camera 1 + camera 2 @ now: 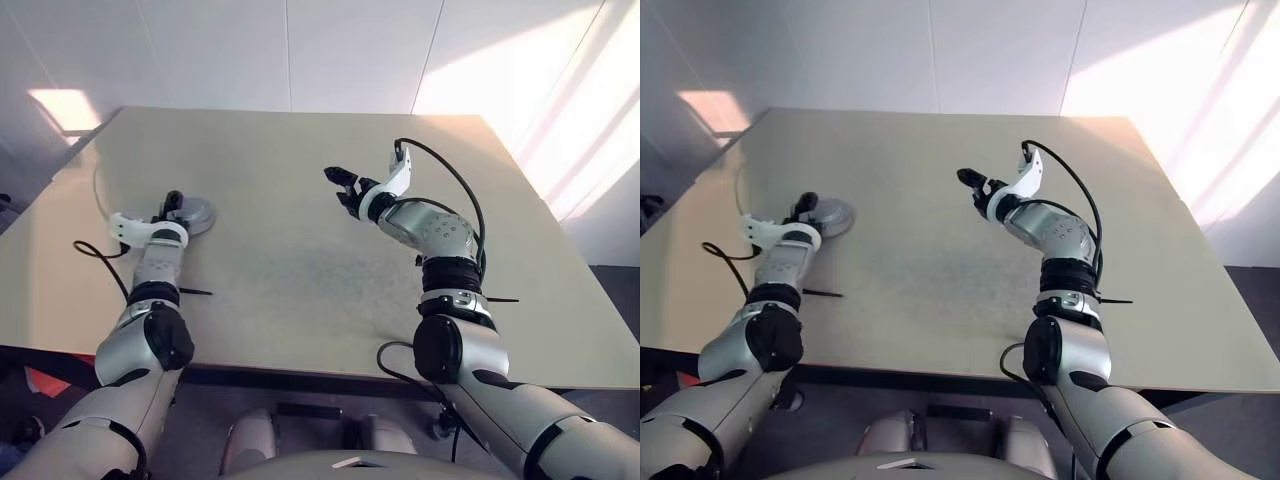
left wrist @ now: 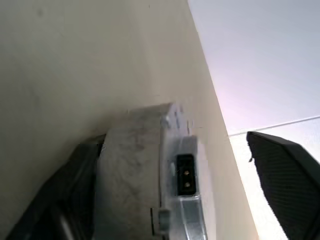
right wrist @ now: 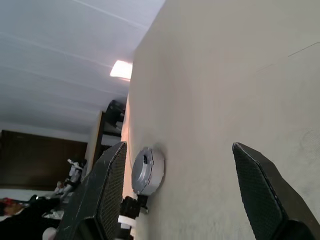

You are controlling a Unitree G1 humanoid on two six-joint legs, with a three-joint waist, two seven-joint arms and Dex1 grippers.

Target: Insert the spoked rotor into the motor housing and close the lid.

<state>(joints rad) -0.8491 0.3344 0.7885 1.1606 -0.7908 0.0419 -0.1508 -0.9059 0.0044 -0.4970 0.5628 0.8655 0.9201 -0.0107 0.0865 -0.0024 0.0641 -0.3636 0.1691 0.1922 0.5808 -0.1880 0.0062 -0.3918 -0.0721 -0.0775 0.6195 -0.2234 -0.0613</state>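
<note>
My left gripper [image 1: 175, 203] sits low at the table's [image 1: 300, 270] left side with its fingers spread apart, one on each side of the closed motor housing [image 1: 195, 216], which rests on the tabletop with its grey lid [image 3: 142, 172] on; nothing is clamped. My right gripper [image 1: 345, 187] hangs above the table's middle, well apart from the housing, fingers spread and empty.

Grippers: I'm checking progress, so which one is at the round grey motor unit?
The left gripper, at the closed motor housing; the right gripper hangs apart over bare table.
</note>
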